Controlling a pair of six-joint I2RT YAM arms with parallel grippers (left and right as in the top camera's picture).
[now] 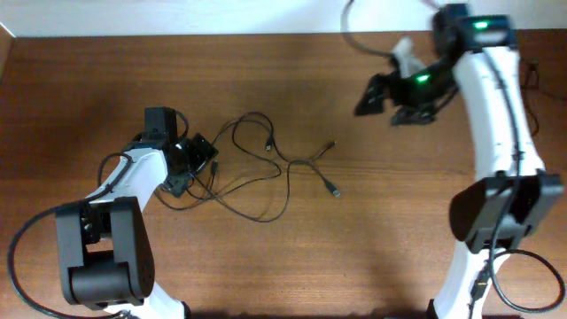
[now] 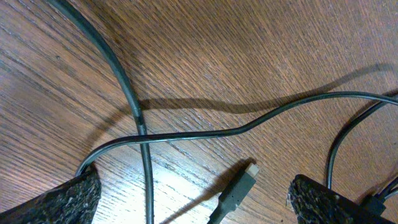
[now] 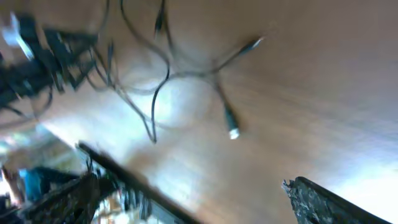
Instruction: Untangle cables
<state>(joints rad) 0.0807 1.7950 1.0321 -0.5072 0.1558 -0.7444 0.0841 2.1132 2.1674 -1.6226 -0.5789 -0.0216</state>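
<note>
Black cables (image 2: 186,135) stretch left-to-right — left end effector (image 2: 196,193) and right end effector (image 3: 193,199) both spread wide.

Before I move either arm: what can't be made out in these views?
Overhead: the left gripper covers part of the cables; the crossings are too thin to tell over from under.
Left wrist: the plug's cable is cut off by the bottom edge.
Right wrist: blur smears the cables; plug types are unreadable.
</note>
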